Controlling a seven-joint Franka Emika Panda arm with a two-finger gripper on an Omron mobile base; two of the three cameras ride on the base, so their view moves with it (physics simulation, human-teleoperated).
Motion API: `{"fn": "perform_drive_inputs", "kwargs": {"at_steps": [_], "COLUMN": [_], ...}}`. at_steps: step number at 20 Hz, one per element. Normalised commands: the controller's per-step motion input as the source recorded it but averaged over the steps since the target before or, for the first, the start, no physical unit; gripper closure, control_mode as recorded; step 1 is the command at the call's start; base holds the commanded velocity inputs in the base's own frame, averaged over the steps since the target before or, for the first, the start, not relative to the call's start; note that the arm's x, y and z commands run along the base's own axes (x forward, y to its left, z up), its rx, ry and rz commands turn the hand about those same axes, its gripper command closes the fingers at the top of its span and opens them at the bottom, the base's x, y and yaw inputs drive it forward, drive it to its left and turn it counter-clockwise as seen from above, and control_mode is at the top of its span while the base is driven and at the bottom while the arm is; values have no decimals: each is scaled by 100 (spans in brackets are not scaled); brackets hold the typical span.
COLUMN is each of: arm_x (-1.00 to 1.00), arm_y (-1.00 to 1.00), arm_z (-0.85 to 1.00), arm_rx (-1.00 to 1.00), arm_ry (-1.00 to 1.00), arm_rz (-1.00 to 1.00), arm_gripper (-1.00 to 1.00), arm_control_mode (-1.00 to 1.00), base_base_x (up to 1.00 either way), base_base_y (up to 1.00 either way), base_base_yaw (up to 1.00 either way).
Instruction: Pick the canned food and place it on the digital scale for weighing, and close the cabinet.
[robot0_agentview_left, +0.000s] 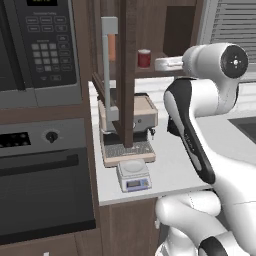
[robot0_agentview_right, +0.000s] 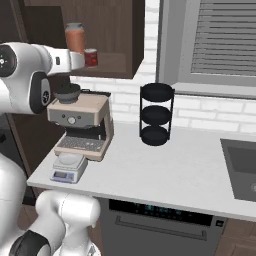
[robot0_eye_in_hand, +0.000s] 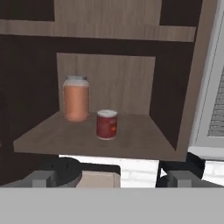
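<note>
Beside the canned food (robot0_eye_in_hand: 107, 124) stands an orange jar (robot0_eye_in_hand: 76, 99); pincer (robot0_eye_in_hand: 111, 178) released, nothing between.

The canned food (robot0_eye_in_hand: 107, 124) is red with a silvery top; the jar (robot0_eye_in_hand: 76, 99) is orange, pale-lidded. The cabinet (robot0_eye_in_hand: 105, 140) is brown wood. The digital scale (robot0_agentview_left: 133, 176) is white, the rack (robot0_agentview_right: 156, 114) black.

Even, flat light fills the rendered kitchen, with no glare and no hard highlights. The white countertop (robot0_agentview_right: 165, 165) reads bright at the center of the right base view, carrying only faint, soft shadows. The cabinet (robot0_eye_in_hand: 105, 65) interior stays dim in the hand view, darkest at the left of the frame. All three pictures look slightly soft, with coarse, low-resolution edges.
</note>
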Motion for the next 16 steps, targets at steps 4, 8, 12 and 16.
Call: {"fn": "perform_drive_inputs", "kwargs": {"at_steps": [4,8,12,16], "arm_x": [43,38,32,30], "arm_y": [2,0,0,0], "arm_z": [-2,-3,0,0], "arm_rx": [0,0,0,0], "arm_ry": [4,0,0,0], "arm_rz": [0,0,0,0], "arm_gripper": [-100,-100,-100,-100], "arm_control_mode": [-100,-100,-100,-100], "base_base_x": [0,0,0,0], "base_base_y": [0,0,0,0], "base_base_yaw": [0,0,0,0]}}
